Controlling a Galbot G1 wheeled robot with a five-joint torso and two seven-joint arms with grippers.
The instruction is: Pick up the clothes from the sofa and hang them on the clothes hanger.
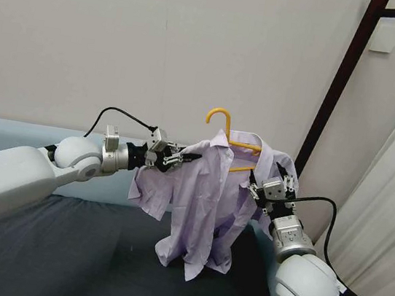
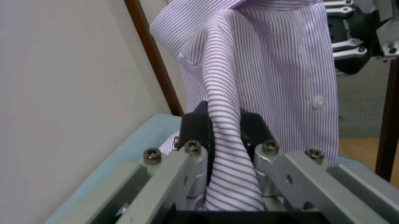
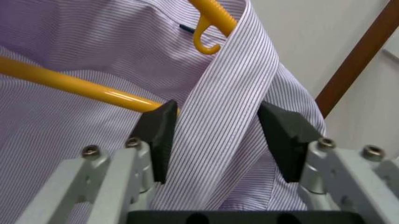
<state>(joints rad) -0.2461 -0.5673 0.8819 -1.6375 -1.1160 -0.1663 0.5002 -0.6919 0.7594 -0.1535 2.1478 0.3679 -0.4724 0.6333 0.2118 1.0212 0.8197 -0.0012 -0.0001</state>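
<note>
Plainly the shirt (image 1: 208, 201) is off the sofa (image 1: 58, 246). It hangs in the air over the dark seat, towards the sofa's right end, draped on the yellow hanger (image 1: 219, 113). The hanger's hook stands free above the collar, caught on nothing.

The left claw (image 1: 174, 158) reaches in from the sofa's left side and is clamped on a fold of striped cloth at the shoulder. In the left wrist view its black pads (image 2: 194, 128) pinch that fold tight. Drawn out sideways like this, the shoulder seems to be spread so that it can settle over the hanger's arm rather than slip down.

The right claw (image 1: 271, 189) comes up from below at the hanger's other end, where the shirt's front band fills it and the yellow bar runs just beside it. It is not clamped there but merely set around the cloth. Since nothing else bears the hanger, I judge the left arm to be holding it up by the shirt.
</note>
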